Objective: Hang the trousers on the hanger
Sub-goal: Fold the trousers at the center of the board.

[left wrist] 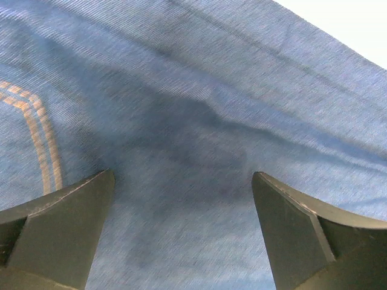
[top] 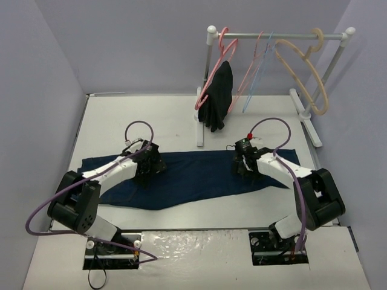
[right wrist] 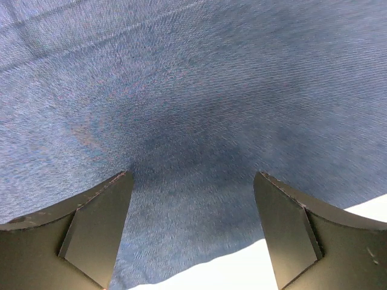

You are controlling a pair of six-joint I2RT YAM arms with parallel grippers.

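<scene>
L gripper [top: 148, 162]: spread wide, gripping nothing, low over trousers [top: 193, 176] toward their L end; only denim under both tips in wrist view, orange stitching [left wrist: 42, 139] out past L finger. R gripper [top: 245, 166]: released too, jaws apart, low over same jeans toward R end, cloth edge and bare table [top: 151, 115] just near-side of tips. Tip contact w/ fabric: can't tell. Trousers: flat on table, stretched btwn the 2 grippers. Hanger [top: 247, 106]: well beyond R gripper, hung on rail [top: 284, 34] beside black garment [top: 219, 96].
</scene>
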